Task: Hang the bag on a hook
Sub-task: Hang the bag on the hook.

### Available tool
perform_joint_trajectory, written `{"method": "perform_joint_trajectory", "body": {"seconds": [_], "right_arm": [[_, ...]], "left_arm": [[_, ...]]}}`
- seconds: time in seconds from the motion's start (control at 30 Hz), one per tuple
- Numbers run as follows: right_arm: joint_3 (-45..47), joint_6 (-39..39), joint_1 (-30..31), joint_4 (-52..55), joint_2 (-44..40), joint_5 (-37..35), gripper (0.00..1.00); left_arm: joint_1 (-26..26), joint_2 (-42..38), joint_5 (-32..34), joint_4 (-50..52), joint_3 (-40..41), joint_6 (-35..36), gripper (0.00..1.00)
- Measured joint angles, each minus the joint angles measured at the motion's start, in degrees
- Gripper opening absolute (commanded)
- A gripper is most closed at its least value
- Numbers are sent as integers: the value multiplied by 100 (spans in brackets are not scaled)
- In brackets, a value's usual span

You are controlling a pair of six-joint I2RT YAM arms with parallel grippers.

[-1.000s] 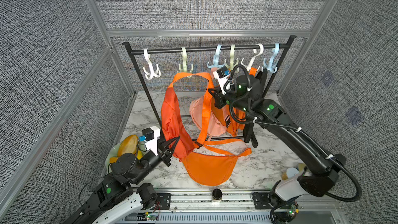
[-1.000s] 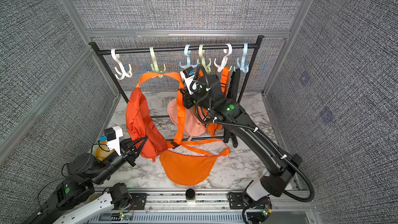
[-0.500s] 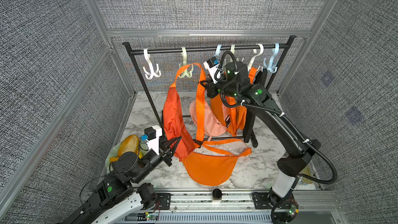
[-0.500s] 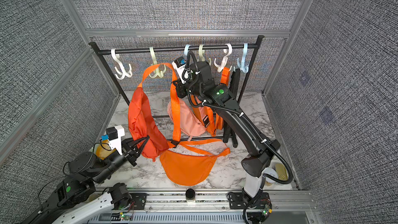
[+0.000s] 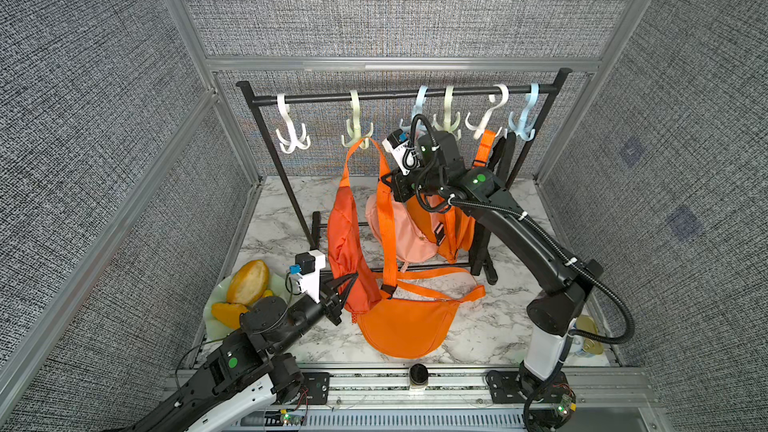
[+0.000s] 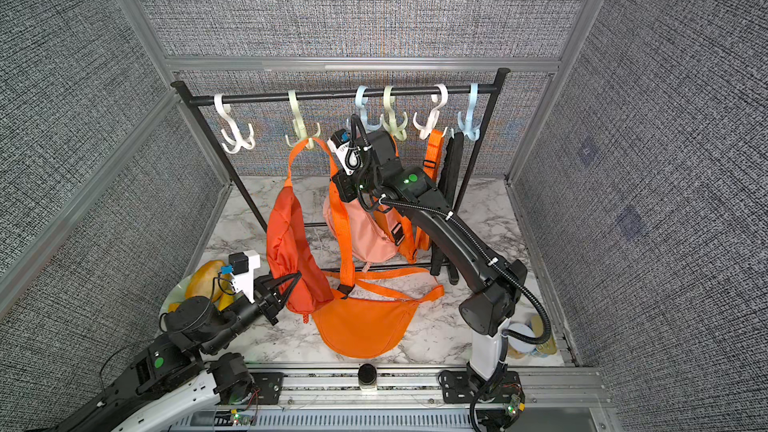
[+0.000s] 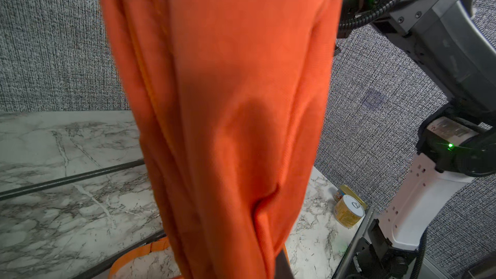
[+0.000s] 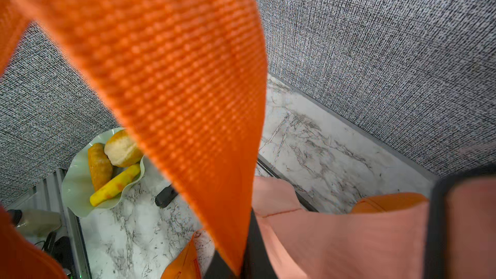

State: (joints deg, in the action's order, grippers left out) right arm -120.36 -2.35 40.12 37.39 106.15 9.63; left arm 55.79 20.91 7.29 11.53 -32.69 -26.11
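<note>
Both top views: orange bag point(image 5: 343, 243) hangs by its strap point(image 5: 387, 226), the loop resting on a prong of the pale green hook point(image 5: 355, 135) on the rail point(image 5: 386, 95). It looks hung, with only the release left to do. Left jaws are pinched shut on the bag's lower body above the bench point(image 5: 284, 201); right jaws are clamped on the strap below the hook. Left wrist: orange fabric fills the middle of the frame, jaws unseen. Right wrist: strap runs close across into dark jaws.

Bright orange bag point(image 5: 405, 328), plain. Salmon-pink pouch point(image 5: 411, 238). White worktop point(image 5: 494, 322), grey marble veining. Black rack point(image 5: 324, 98). Hooks point(image 5: 291, 135) white, pale green, pale blue. Grey woven walls point(image 5: 374, 2). Yellow-orange fruit point(image 8: 118, 183), pale green plate point(image 8: 76, 183).
</note>
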Motion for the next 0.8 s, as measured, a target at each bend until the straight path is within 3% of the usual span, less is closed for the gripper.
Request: {"method": "perform_joint_trajectory", "body": {"seconds": [0.27, 0.53, 0.8], "right_arm": [[693, -24, 0, -44, -466, -63, 27], [1659, -55, 0, -378, -1368, -365, 46], [2457, -111, 4, -758, -2304, -636, 54]], "left_arm": [[0, 267, -39, -400, 293, -245, 7], [0, 890, -149, -1058, 461, -284, 9], [-127, 1823, -459, -2039, 625, -398, 10]]}}
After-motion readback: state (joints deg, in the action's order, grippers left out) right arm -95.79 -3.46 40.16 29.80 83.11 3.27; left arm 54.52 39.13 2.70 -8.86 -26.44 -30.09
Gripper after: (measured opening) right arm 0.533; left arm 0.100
